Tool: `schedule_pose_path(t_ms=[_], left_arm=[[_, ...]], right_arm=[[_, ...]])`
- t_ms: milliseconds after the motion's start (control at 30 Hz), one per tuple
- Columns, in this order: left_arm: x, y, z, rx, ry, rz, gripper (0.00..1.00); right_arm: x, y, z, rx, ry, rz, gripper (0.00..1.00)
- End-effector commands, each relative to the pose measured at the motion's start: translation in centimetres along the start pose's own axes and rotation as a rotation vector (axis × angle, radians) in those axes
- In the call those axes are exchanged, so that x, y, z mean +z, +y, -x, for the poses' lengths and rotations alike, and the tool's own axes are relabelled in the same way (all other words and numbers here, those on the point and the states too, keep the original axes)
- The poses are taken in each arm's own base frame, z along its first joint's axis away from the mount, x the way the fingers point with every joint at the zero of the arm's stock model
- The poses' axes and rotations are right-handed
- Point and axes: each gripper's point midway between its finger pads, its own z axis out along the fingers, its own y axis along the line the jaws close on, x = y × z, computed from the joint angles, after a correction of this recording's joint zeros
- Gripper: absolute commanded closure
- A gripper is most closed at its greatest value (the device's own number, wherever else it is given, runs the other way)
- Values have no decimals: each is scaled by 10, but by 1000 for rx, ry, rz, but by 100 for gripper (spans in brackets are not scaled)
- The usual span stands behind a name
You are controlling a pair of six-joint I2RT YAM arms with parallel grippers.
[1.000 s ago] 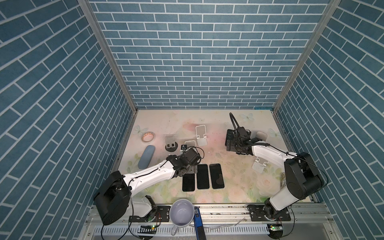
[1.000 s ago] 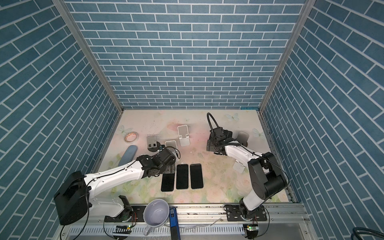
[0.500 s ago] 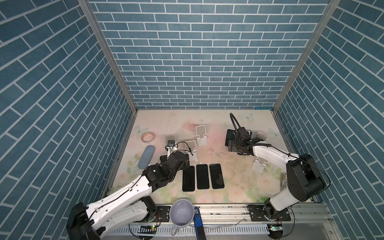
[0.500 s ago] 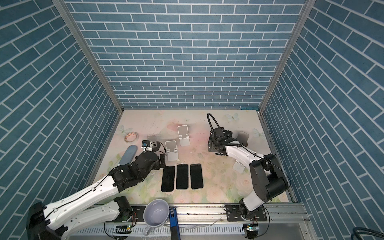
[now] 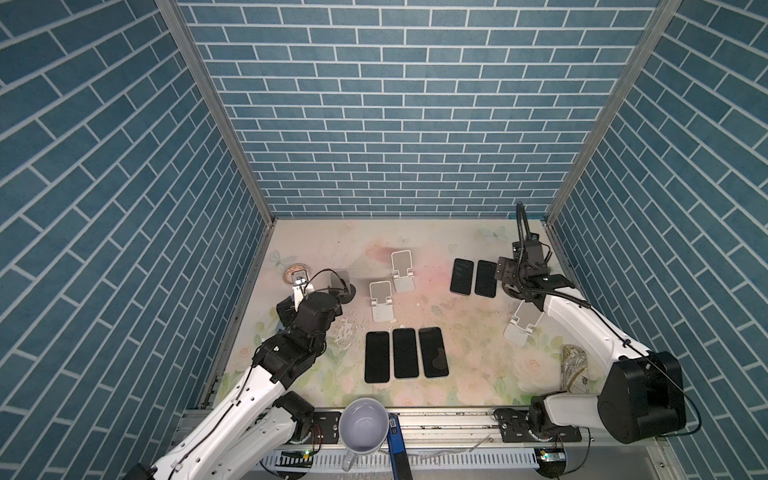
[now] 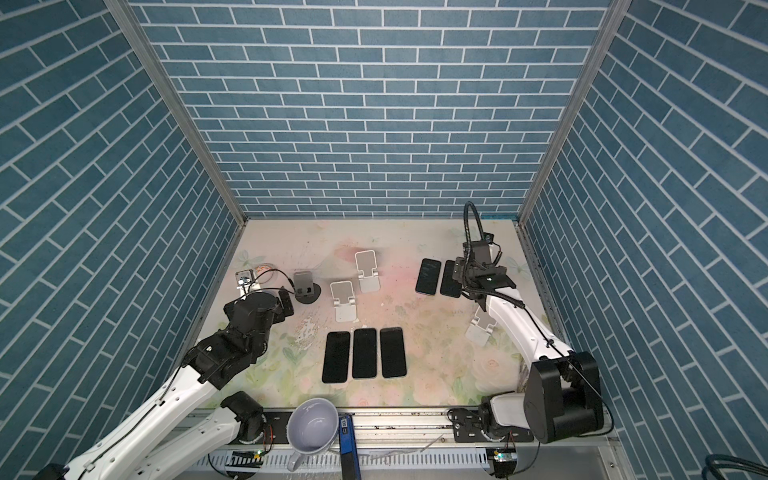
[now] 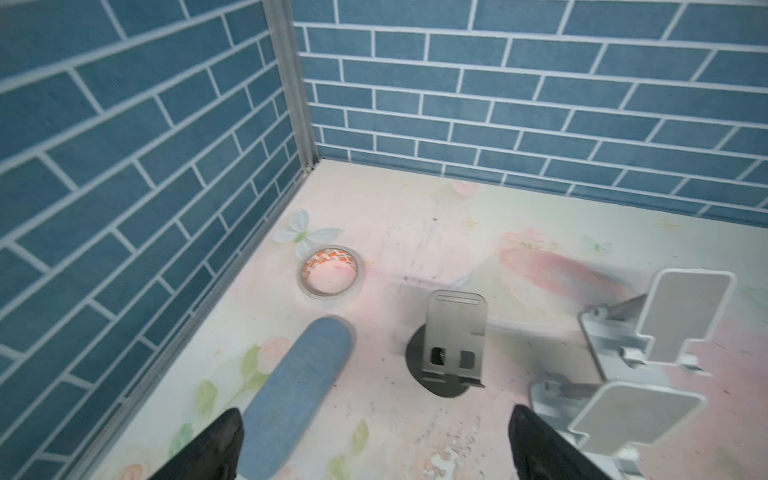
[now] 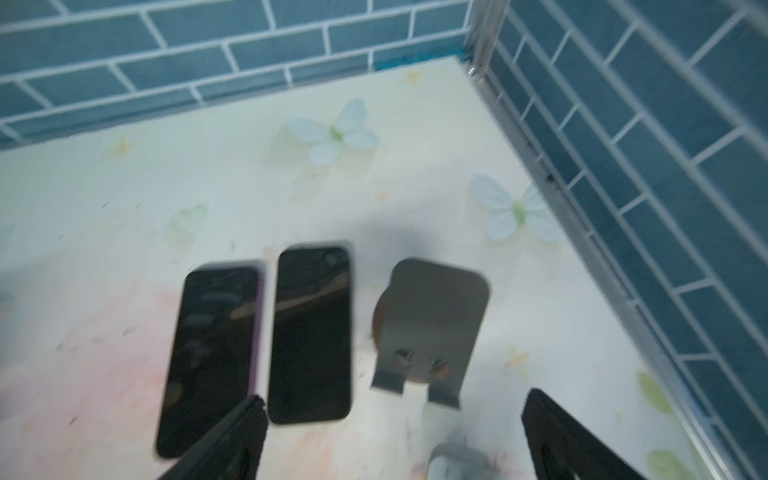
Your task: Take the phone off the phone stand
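Note:
Three black phones (image 5: 405,353) lie flat side by side near the table's front. Two more phones (image 5: 473,277) lie flat at the back right; in the right wrist view they are (image 8: 311,332) and a purple-edged one. Every phone stand in view is bare: two white stands (image 5: 402,270) (image 5: 380,301), a dark grey stand (image 7: 455,340) on a round base, a white stand (image 5: 524,322) under the right arm, and a grey stand (image 8: 432,324). My left gripper (image 7: 376,419) is open, short of the dark stand. My right gripper (image 8: 397,405) is open and holds nothing.
A blue case (image 7: 291,395) lies beside the left gripper by the left wall. A tape roll (image 7: 330,272) sits further back. A grey mug (image 5: 363,426) stands on the front rail. An ornate flat object (image 5: 575,368) lies at the right front.
The left arm has drawn back from the far ends of the front phones toward the left wall, and its jaws have spread. The right gripper has opened wider, rising and moving toward the back right.

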Motion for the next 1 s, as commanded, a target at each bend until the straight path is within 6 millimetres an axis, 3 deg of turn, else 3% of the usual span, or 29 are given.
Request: schedule_pose_path(t_ms=[0,200,300,500,667,967], left_arm=[[9,20,-4,87,-12,94,0],[31,46,-13,83,45,206,0],[44,51,-19,70,67,238,0],[68,45,-24,119,38,249,0],[81,33,-26,146,-24,179,0],[97,36,-42,96,-88,118,0]], right_arm=[[4,-27,4,-49,-67,-98,3],[24,-76,-3,38,-69,-201,2],[36,-87,-14,68,-67,-205,3],[64,-71,-44,53,-54,-118,1],[74,-55,-54,14,-117,-21,1],[68,-38,-52,-44,-165,90,1]])
